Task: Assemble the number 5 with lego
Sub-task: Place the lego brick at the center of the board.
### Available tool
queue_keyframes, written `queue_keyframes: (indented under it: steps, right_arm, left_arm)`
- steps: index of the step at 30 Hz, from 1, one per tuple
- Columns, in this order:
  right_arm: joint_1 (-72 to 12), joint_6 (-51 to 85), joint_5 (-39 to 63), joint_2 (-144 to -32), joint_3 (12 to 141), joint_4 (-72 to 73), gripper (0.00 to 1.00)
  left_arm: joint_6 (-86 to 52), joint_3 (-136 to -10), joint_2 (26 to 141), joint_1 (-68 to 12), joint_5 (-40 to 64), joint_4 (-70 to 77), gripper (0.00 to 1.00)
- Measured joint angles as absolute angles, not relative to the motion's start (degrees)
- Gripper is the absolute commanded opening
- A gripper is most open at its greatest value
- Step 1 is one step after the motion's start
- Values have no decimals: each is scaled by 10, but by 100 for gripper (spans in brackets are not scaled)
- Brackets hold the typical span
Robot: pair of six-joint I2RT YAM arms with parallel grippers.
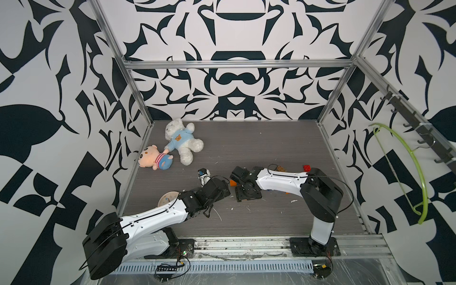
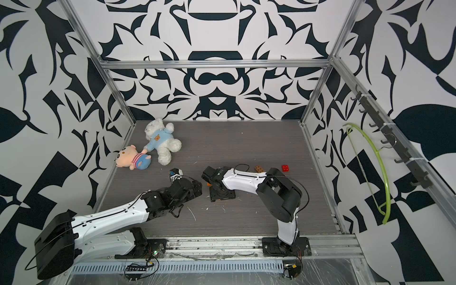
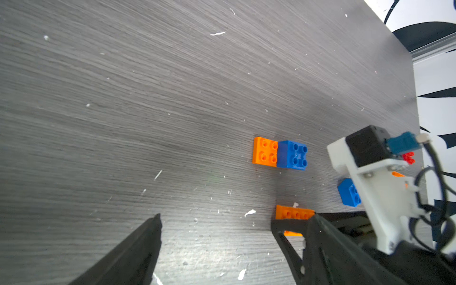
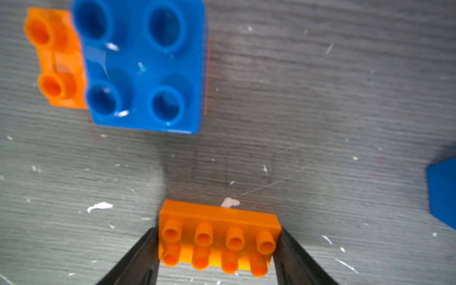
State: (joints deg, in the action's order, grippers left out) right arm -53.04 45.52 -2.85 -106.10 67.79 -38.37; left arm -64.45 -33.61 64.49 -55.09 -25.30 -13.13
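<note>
Releasing the orange 2x4 brick (image 4: 219, 217) at its short ends with the right gripper (image 4: 219, 232), low near the blue-on-orange stack (image 4: 140, 66) (next stroke of the 5, probably). Holding the left gripper (image 3: 235, 217) spread wide, empty, clear of the build.

Half of clock (image 1: 165, 198) hidden under left arm (image 1: 158, 217); blue brick (image 4: 443, 195) cut by picture edge; red brick (image 3: 408, 158) mostly behind camera (image 3: 365, 148).

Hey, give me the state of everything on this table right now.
left gripper: open, empty.
right gripper: opening, letting go of long orange brick, jaws at both ends.
stacked blue brick: sitting on other orange brick.
loose blue brick: lying apart, unattached.
teddy bear: lying down.
pink doll: lying down.
clock: flat, partly hidden.
</note>
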Motion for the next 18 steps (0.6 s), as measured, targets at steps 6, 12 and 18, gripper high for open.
queue_keyframes:
  steps: [6, 12, 18]
  right_arm:
    - [-530, 455, -45, -1023, 678, -397, 76]
    - [-530, 451, -52, -995, 678, -399, 72]
    - [-530, 449, -43, -1023, 678, -397, 73]
  left_arm:
    - [-638, -340, 653, -551, -252, -131, 99]
    - [-634, -340, 662, -551, -248, -131, 99]
    - [-632, -347, 668, -551, -245, -131, 99]
